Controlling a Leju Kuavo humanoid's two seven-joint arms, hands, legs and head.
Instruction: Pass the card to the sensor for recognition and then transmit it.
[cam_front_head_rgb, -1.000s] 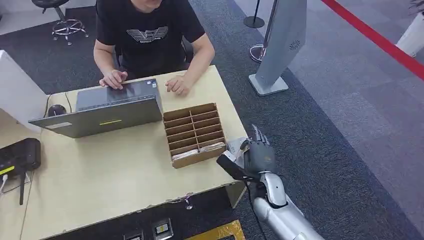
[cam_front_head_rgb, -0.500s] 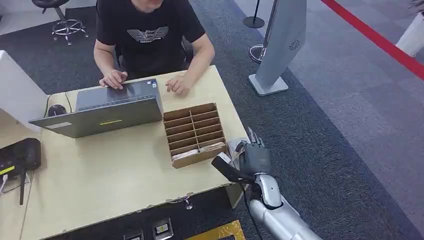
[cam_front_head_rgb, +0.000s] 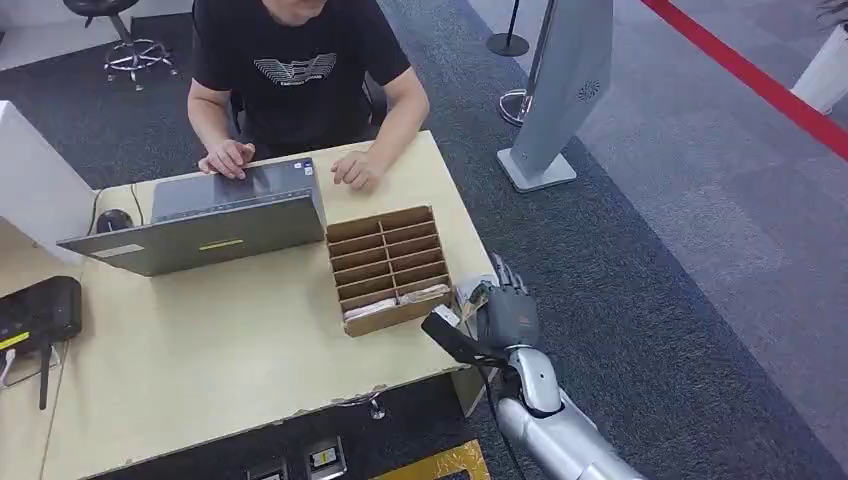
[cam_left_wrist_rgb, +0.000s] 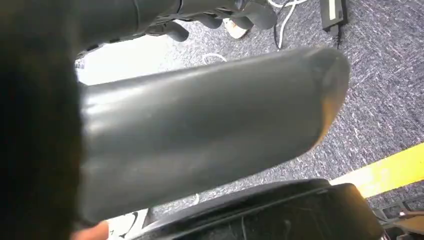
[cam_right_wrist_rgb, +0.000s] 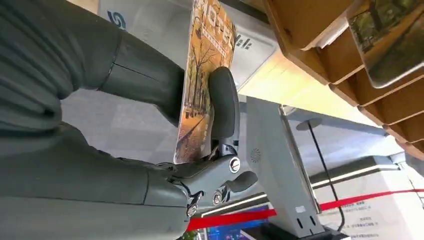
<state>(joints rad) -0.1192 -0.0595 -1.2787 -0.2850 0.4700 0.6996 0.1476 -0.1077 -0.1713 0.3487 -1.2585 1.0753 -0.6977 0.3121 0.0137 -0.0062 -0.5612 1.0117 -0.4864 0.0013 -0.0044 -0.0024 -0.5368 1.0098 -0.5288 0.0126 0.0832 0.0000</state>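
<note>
The silver right arm reaches up beside the near right corner of the pale wooden worktop (cam_front_head_rgb: 250, 350). Its dark grey right robot hand (cam_front_head_rgb: 505, 315) pinches a thin autumn-printed card (cam_right_wrist_rgb: 202, 75) between thumb and fingers (cam_right_wrist_rgb: 223, 102), other fingers spread upward.

One laptop (cam_front_head_rgb: 215, 215), one slotted cardboard box (cam_front_head_rgb: 390, 268), one person (cam_front_head_rgb: 300, 70), one held card (cam_right_wrist_rgb: 202, 80), one stool (cam_front_head_rgb: 125, 40).

the thin card printed with orange autumn trees (cam_right_wrist_rgb: 202, 75) stands edge-on (pinched between thumb and finger), over the white flat sensor (cam_right_wrist_rgb: 240, 37).
</note>
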